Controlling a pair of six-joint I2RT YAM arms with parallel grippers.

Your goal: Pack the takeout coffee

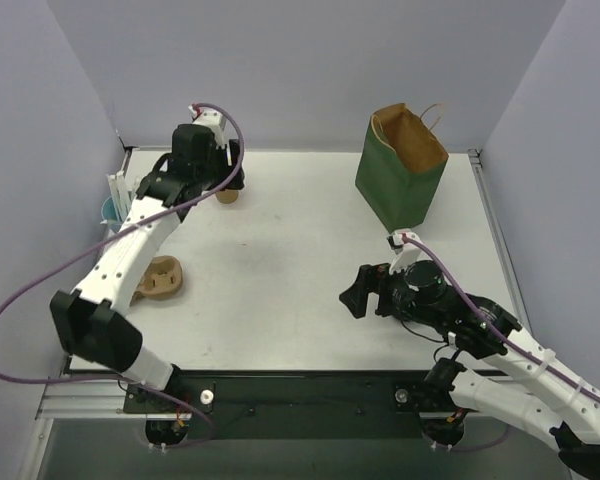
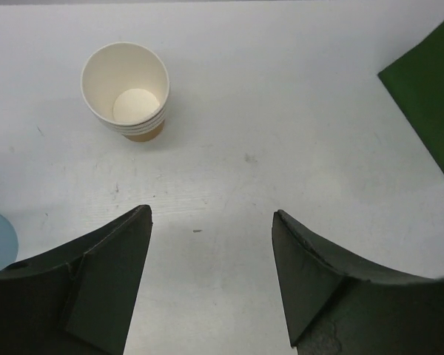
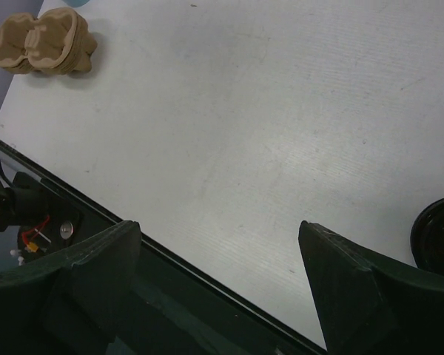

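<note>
Right wrist: black round lids (image 3: 438,237), cropped

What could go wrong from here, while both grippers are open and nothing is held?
1. The left gripper points toward the stack of lidless cups; closing there could take more than one.
2. Only a black round edge shows beside the right gripper; whether a cup sits under it is unclear.
3. The green bag stands open and could tip if an arm bumps it.

Top view looks down on the whole desk (image 1: 280,300). Wrist views sit close; left also shows the green bag (image 2: 429,96).
</note>
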